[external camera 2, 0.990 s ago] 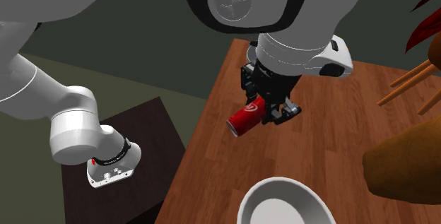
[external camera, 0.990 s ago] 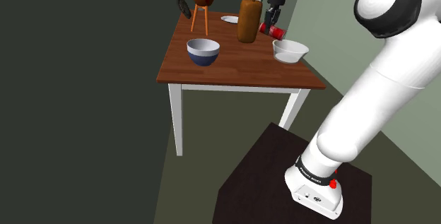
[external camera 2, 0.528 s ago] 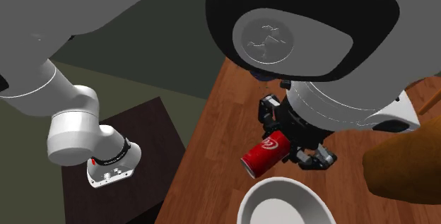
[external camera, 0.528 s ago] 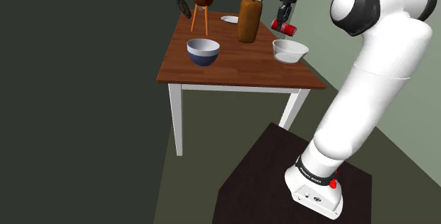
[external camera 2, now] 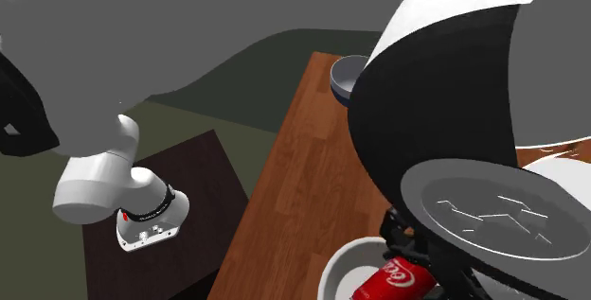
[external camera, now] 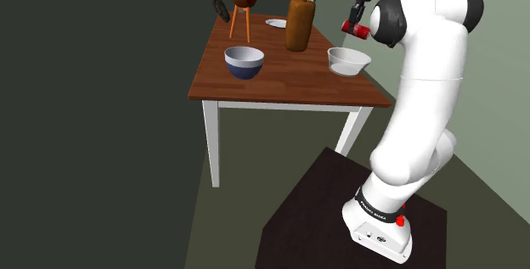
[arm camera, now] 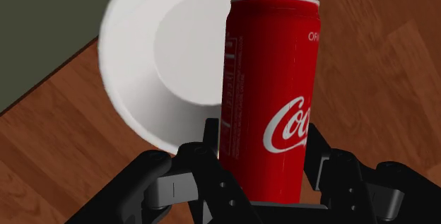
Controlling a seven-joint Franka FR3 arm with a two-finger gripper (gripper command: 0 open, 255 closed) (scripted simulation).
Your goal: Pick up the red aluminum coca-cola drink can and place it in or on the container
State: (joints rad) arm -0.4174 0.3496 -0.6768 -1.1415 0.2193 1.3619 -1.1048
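**Can held above the white bowl: centre it, then lower**

The tool [arm camera: 263,160] is closed on the red can [arm camera: 272,81]. Its two black fingers clasp the can's sides near one end. In the shoulder view the can [external camera: 354,29] hangs in the air above the white bowl [external camera: 348,60], and it seems to lie sideways in the grip, not upright. The bowl stands on the bench [external camera: 280,85], well apart from the blue bowl [external camera: 244,61].

From the hand's camera, the can covers one side of the white bowl [arm camera: 127,81], and the bowl's hollow lies beside the can, not under it. So I think the hand should first shift until the can is over the hollow. Then it should go down slowly and open only when the can is low inside. If released from this height, or over the rim, the can will probably bounce or roll out onto the bench.
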